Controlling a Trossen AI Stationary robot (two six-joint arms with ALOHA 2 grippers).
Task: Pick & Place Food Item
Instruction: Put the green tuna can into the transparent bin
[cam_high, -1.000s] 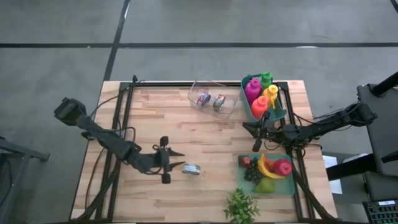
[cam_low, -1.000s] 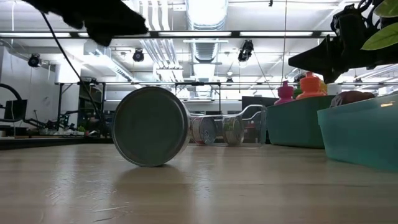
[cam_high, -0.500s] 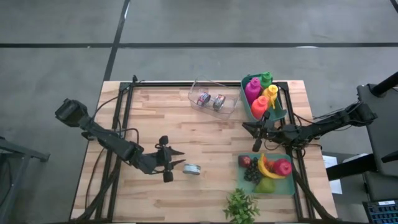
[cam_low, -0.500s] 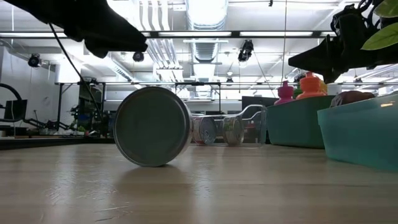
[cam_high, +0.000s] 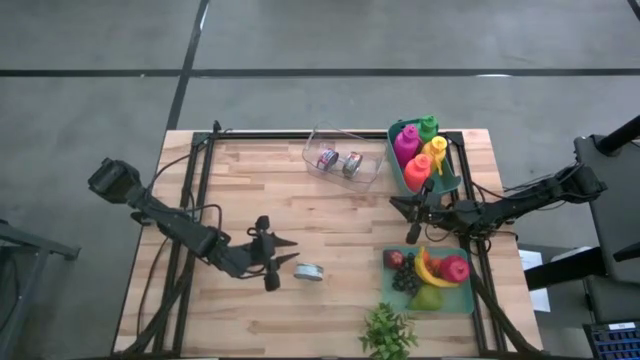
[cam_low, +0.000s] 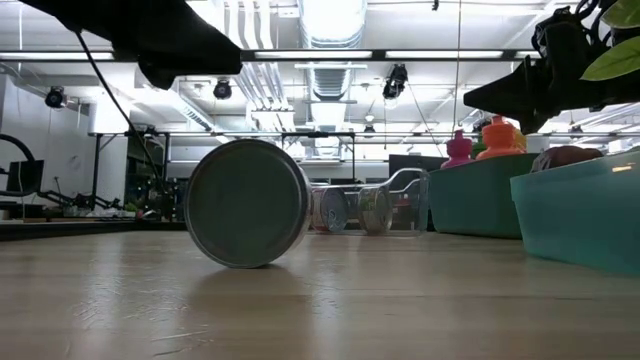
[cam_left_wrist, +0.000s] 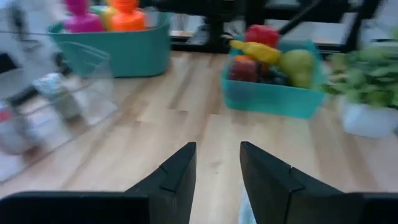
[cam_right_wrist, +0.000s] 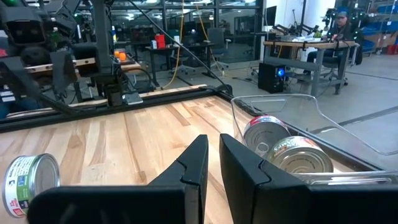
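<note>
A small tin can (cam_high: 308, 272) lies on its side on the wooden table (cam_high: 240, 190). Its round end (cam_low: 245, 203) faces the low view, and it also shows in the right wrist view (cam_right_wrist: 28, 180). My left gripper (cam_high: 288, 254) hovers just left of and above the can, open, with nothing between its fingers (cam_left_wrist: 216, 149). My right gripper (cam_high: 398, 206) waits at the right, between the teal bin and the fruit tray. It is shut and holds nothing (cam_right_wrist: 213, 146).
A clear bin (cam_high: 345, 160) at the far edge holds two cans (cam_right_wrist: 283, 146). A teal bin of coloured bottles (cam_high: 425, 155) stands at the far right. Near right are a teal tray of fruit (cam_high: 430, 272) and a small green plant (cam_high: 388, 330).
My left gripper has rolled a little about its own pointing line, staying beside the can. The can has moved slightly.
</note>
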